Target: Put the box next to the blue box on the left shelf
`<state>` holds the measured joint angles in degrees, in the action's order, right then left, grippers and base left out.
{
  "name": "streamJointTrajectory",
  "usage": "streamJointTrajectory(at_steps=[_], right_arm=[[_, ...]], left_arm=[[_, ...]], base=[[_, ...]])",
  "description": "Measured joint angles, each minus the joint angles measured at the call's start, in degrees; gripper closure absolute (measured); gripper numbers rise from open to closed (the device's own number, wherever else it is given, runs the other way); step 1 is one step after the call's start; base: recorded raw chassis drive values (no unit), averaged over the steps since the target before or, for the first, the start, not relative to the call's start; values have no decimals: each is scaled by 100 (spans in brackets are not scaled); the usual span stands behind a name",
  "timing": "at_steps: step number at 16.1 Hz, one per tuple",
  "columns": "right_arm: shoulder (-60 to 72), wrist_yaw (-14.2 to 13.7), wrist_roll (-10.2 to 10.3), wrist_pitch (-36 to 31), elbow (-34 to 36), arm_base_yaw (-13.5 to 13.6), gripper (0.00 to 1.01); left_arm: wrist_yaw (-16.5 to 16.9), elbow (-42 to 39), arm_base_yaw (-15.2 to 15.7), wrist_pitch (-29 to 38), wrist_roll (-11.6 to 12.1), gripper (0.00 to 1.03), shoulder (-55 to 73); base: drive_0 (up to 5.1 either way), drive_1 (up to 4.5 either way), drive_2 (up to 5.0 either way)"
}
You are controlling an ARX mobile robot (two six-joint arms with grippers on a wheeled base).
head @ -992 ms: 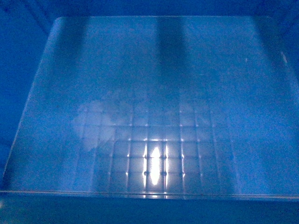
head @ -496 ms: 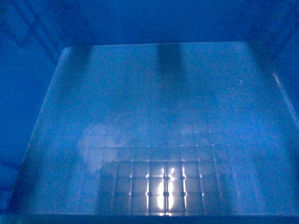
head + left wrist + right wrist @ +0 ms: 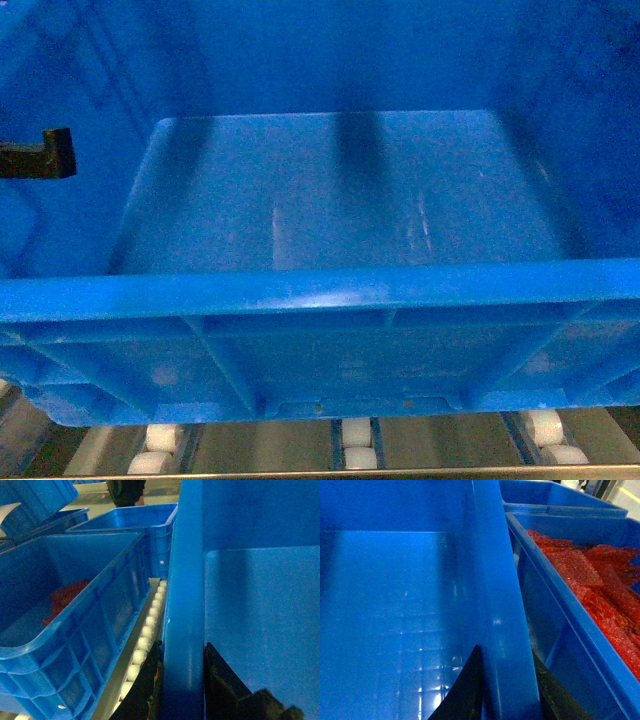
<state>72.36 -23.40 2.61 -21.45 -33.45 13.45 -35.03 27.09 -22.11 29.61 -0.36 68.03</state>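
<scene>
The box (image 3: pixel 330 200), a large bright-blue crate, fills the head view; its near rim and ribbed wall stand just above the white rollers (image 3: pixel 356 445) of the left shelf. My left gripper (image 3: pixel 182 667) is shut on the box's left rim, one finger outside and one inside. My right gripper (image 3: pixel 507 677) is shut on the box's right rim (image 3: pixel 500 610) the same way. A blue box (image 3: pixel 75 610) holding some red material stands close beside it on the left, across a roller rail (image 3: pixel 150 625). I cannot tell whether the box touches the rollers.
Another blue crate (image 3: pixel 580 630) full of red bubble wrap (image 3: pixel 600 575) sits tight against the box's right side. Further blue crates (image 3: pixel 135 522) stand behind the left neighbour. The grey shelf edge (image 3: pixel 330 472) runs along the bottom of the head view.
A second ago the head view showed only the box's floor. Now the box sits farther away and lower, so its near wall, rim and the shelf rollers show.
</scene>
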Motion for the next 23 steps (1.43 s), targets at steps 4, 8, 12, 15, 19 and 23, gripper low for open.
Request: streamJointTrajectory(at_steps=[4,8,12,15,19,23], right_arm=[[573,286,319,79,-321,-118,86],[1067,275,400,153,-372,-103,86],[1530,319,361,85,-680,-203,86],[1770,258,240,129,-861,-260,86],[1864,251,289,376,-1001,-258,78],[1781,57,341,-273,-896,-284,37]], left_arm=[[214,437,234,-210,81,88,407],[546,472,415,-249,-140,88,994],[632,684,450,7,-221,88,1484],[791,903,468,28,-374,88,2004],[780,1233,442,-466,-378,88,2135],[546,1141,372,227,-400,52,2184]], base=[[0,0,0],[0,0,0],[0,0,0],[0,0,0],[0,0,0],[0,0,0]])
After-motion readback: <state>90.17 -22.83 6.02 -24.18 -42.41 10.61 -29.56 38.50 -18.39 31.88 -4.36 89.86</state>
